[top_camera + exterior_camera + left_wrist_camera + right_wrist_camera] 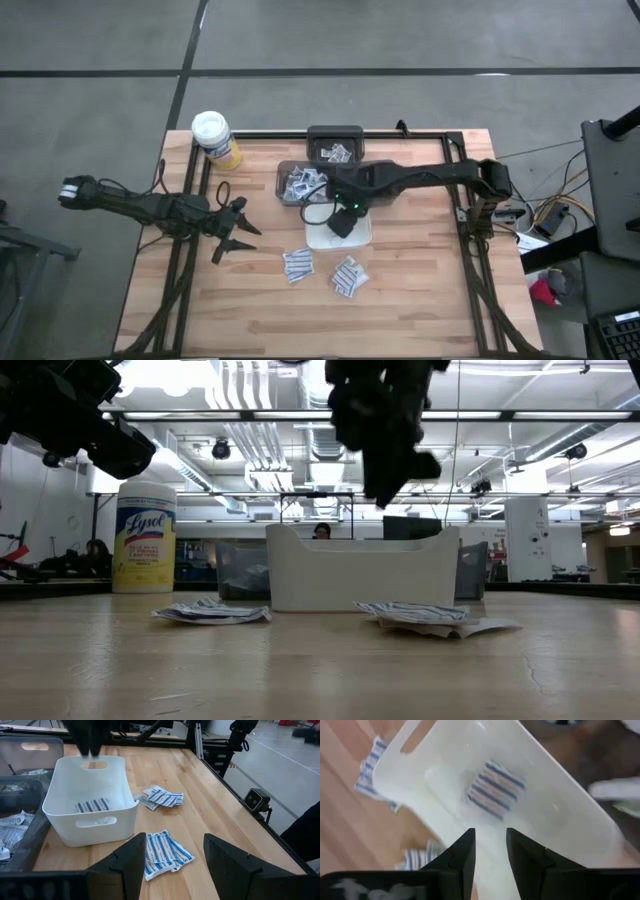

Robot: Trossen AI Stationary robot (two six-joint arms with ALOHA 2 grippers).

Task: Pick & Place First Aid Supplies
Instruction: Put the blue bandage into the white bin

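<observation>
A blue-striped first aid packet [496, 788] lies flat on the floor of the white tray [60, 785], directly below the right gripper [490, 851], whose jaws stand parted with nothing between them. Two more piles of packets [298, 264] and [349, 276] lie loose on the wooden surface [420, 290] just beside the tray, on the side away from the dark bins [335, 143], which hold further packets. A yellow canister with a white lid [215, 138] stands at the far left corner, well apart from the work.

The step in hand appears to be the drop into the tray. To finish it cleanly, the right gripper would do best to lift straight up with its jaws apart, so that neither finger drags the packet or catches the tray's wall, then travel to the nearest loose pile and come down on a single packet's edge, since these thin flat sachets are liable to slide or come up in pairs.

The right arm reaches from the surface's right edge across to the middle, its gripper pointing down over the tray. The left gripper [229, 238] waits low over the surface's left side, jaws half open and empty, facing the tray and the loose piles.
</observation>
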